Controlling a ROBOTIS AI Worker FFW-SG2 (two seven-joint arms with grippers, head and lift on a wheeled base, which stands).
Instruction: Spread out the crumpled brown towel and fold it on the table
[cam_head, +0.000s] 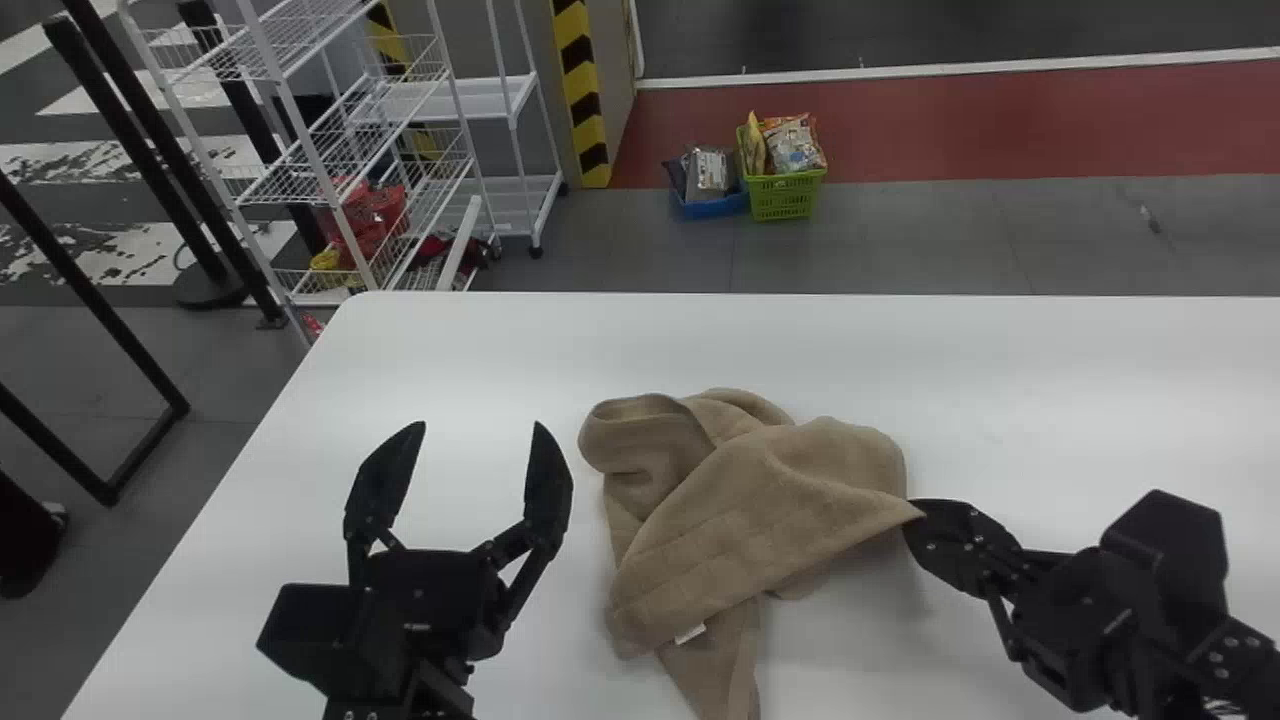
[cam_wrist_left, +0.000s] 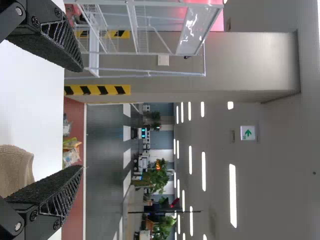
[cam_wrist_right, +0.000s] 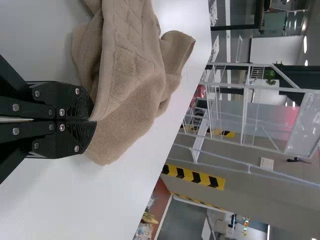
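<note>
Site: lab-like hall. Beyond the white table (cam_head: 450, 340): wire shelving rack (cam_head: 295, 182), black-and-yellow hazard striping (cam_head: 580, 70), basket (cam_head: 785, 197) of packets (cam_head: 793, 148). High beyond table: exit sign (cam_wrist_left: 248, 132), ceiling light strips (cam_wrist_left: 233, 195).

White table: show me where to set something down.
Free table: between towel and far edge; between left gripper and left edge; between right gripper and far edge. Crowded: the towel's corner, pinched by the right gripper, and the narrow strip between towel and left gripper.
</note>
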